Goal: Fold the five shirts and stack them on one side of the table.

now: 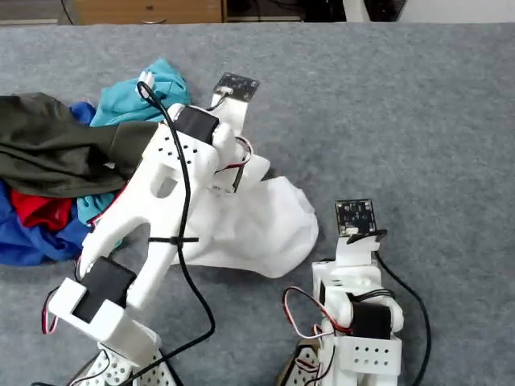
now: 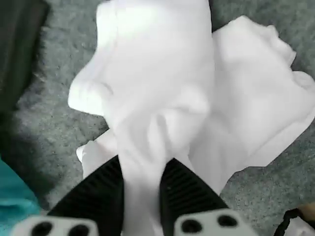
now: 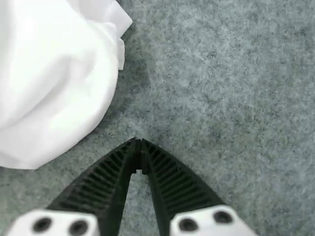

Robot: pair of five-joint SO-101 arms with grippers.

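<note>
A crumpled white shirt lies near the table's middle, and part of it is lifted. My left gripper is shut on a fold of the white shirt, holding it above the rest of the cloth. Its arm reaches across from the front left. A heap of shirts sits at the left: dark olive, teal, red and blue. My right gripper is shut on nothing, just over the grey table beside the white shirt. Its arm stands at the front right.
Grey felt-like cloth covers the table, with open room at the right and back right. A wooden cabinet stands beyond the far edge. Cables hang from the left arm.
</note>
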